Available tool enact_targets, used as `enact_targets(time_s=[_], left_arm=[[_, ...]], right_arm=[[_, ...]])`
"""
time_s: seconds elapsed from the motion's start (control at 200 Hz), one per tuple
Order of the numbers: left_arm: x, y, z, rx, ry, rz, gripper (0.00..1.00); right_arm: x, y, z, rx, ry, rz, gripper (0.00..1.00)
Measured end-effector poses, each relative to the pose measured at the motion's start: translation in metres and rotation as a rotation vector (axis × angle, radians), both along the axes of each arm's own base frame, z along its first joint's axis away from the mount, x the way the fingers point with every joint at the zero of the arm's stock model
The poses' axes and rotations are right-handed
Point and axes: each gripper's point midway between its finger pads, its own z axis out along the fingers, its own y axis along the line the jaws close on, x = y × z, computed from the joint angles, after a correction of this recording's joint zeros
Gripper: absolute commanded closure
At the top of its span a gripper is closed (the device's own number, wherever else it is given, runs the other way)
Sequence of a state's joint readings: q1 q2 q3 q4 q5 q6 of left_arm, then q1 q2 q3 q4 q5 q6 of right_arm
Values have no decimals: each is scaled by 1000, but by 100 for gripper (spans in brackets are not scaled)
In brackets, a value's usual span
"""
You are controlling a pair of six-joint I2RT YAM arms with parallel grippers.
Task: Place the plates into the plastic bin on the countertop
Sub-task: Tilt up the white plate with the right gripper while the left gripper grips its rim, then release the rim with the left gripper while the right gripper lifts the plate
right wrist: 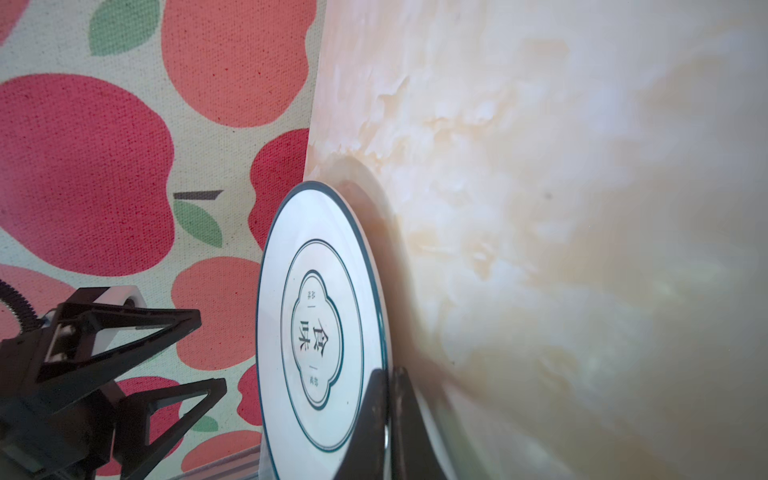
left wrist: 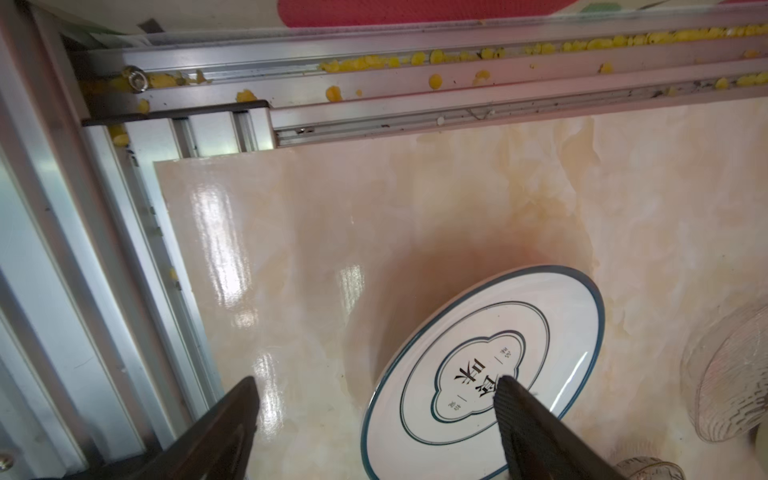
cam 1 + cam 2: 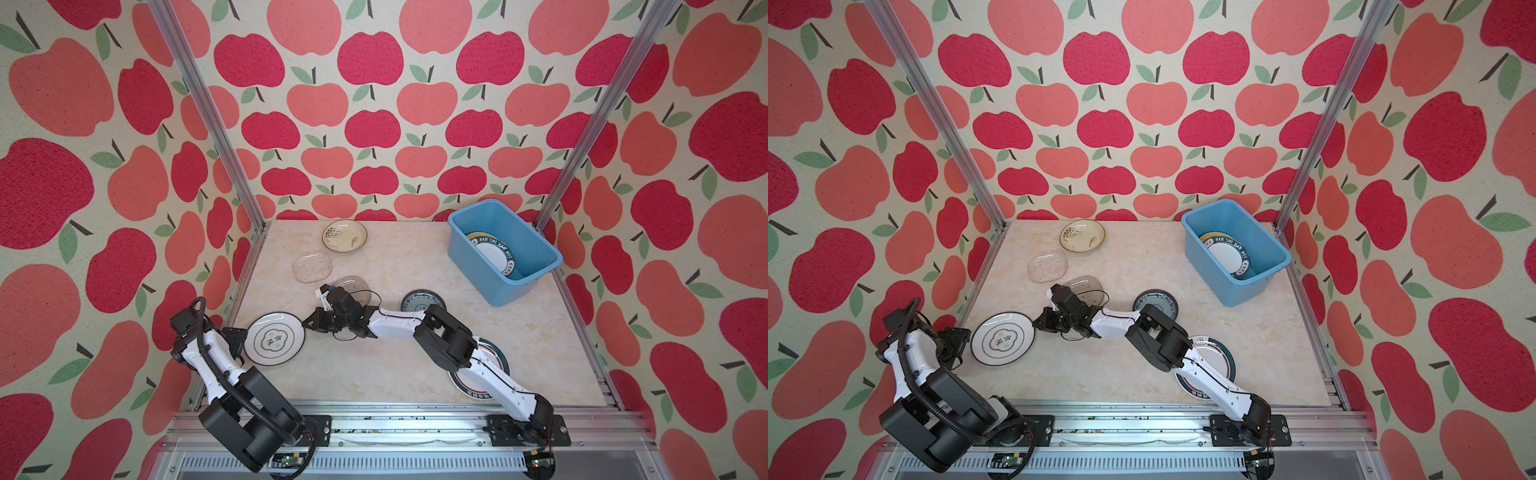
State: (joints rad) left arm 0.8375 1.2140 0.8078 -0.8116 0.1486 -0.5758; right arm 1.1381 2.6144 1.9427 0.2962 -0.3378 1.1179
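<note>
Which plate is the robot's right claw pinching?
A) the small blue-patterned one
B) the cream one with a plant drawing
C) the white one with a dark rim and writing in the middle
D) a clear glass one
C: the right gripper is shut on the rim of the white plate with writing in its middle.

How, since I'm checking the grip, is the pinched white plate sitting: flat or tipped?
Tipped. The right gripper is shut on the white plate's rim, and a wide shadow shows beneath it on the countertop.

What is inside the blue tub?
The blue tub holds a white dark-rimmed plate with lettering, over a yellow plate showing only an edge. Anything beneath them is covered.
</note>
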Motion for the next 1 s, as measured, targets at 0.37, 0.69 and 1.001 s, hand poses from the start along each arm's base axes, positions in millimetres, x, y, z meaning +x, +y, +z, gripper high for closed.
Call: enact_targets(time_s=[0.37,0.69,1.001], left_arm=[[40,-20,-26,-80,-57,-166,19],[53,-23,-39,-100,-58,-208,31],[63,-33,-48,-114,-56,-256,34]], right_arm=[[-1,-2,0,2,-28,11,69],[-4,1,6,22,-44,26,60],[-21,12,13,27,-30,76,65]])
